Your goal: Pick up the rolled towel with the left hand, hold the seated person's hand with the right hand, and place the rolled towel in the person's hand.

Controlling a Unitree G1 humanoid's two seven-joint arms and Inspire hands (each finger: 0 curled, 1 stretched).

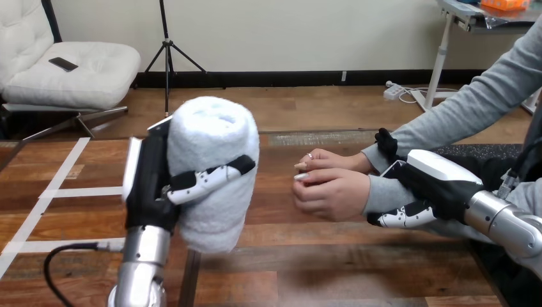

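Left robot hand point(150, 185), wrapped round the rolled towel point(211, 134), should be moved slowly to the person's nearer hand point(332, 192), whose wrist is gripped by the right robot hand point(434, 176).

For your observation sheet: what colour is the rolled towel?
The rolled towel is white; head view.

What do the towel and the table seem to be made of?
The towel looks like soft white terry cloth: its surface is fuzzy and matte. The table looks like brown wood with a slight sheen: grain and plank seams show, though it may be veneer.
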